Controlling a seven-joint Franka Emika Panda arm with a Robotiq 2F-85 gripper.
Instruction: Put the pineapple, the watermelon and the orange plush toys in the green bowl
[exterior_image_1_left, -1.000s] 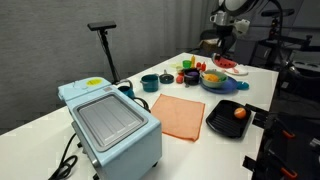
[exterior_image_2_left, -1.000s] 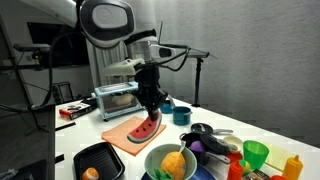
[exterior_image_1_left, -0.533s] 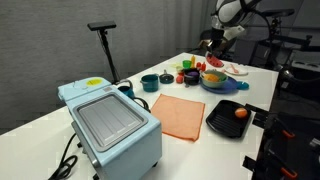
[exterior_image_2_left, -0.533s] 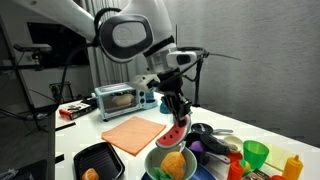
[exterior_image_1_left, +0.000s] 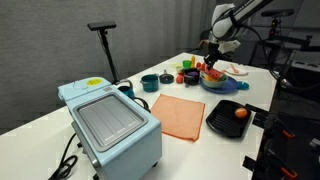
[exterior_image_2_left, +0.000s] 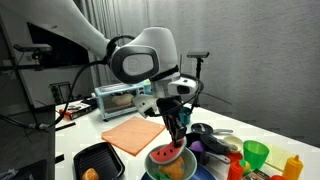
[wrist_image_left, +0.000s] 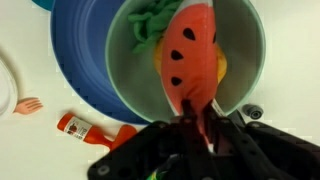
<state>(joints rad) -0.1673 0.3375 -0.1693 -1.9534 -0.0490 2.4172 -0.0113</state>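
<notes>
My gripper is shut on the watermelon, a red plush wedge with black seeds, and holds it in the mouth of the green bowl. The pineapple lies in the bowl under it; only its green tuft and a bit of yellow show. In both exterior views the gripper hangs over the bowl with the watermelon. The orange lies in a black tray; it also shows in an exterior view.
The bowl stands on a blue plate. A red bottle and a pink fork lie beside it. An orange cloth, a toaster oven, teal cups and a green cup stand on the table.
The gripper has lowered the watermelon into the green bowl's mouth, above the pineapple.
</notes>
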